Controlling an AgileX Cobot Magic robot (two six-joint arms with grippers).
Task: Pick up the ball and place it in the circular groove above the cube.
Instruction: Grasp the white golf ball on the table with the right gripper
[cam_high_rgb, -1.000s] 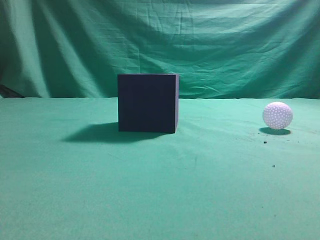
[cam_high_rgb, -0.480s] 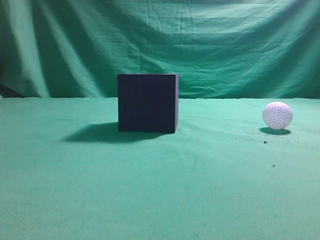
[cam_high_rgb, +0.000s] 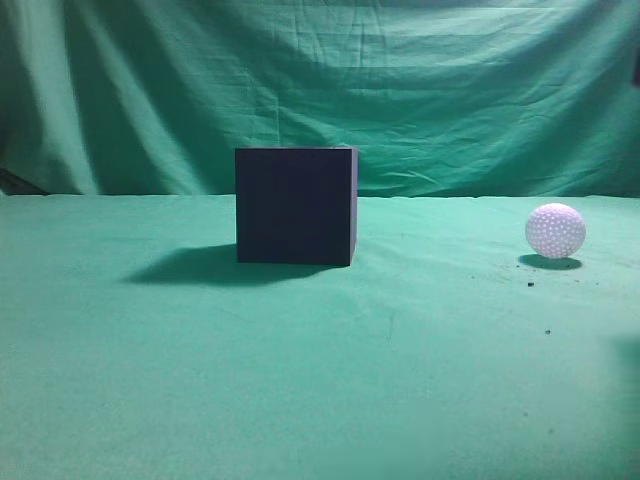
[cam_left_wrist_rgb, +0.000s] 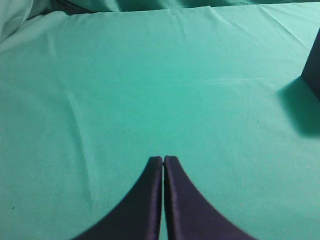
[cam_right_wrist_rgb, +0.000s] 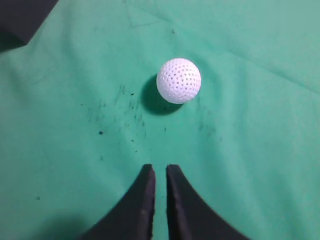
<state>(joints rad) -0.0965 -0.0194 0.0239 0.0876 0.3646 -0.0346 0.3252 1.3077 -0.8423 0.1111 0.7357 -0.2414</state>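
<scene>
Approach step, ball not yet grasped. Golf ball (cam_high_rgb: 555, 231) sits on the green cloth (cam_high_rgb: 320, 380) at right edge of exterior frame, well apart from the dark cube (cam_high_rgb: 296, 206) at centre. Cube's top and its groove not visible from this angle.

Right wrist view: ball (cam_right_wrist_rgb: 179, 81) in upper centre, right gripper (cam_right_wrist_rgb: 160, 172) at bottom centre, fingers nearly together with a thin gap, holding nothing, short of the ball. Cube corner (cam_right_wrist_rgb: 22, 17) at upper left.

Left gripper (cam_left_wrist_rgb: 163, 162) at bottom centre of its view, fingers pressed together, empty, over bare cloth; cube edge (cam_left_wrist_rgb: 314, 67) at far right.

Next, by my reading: spread right fingers, advance to straddle ball, then close gently, since a round ball would likely roll if nudged off-centre.
</scene>
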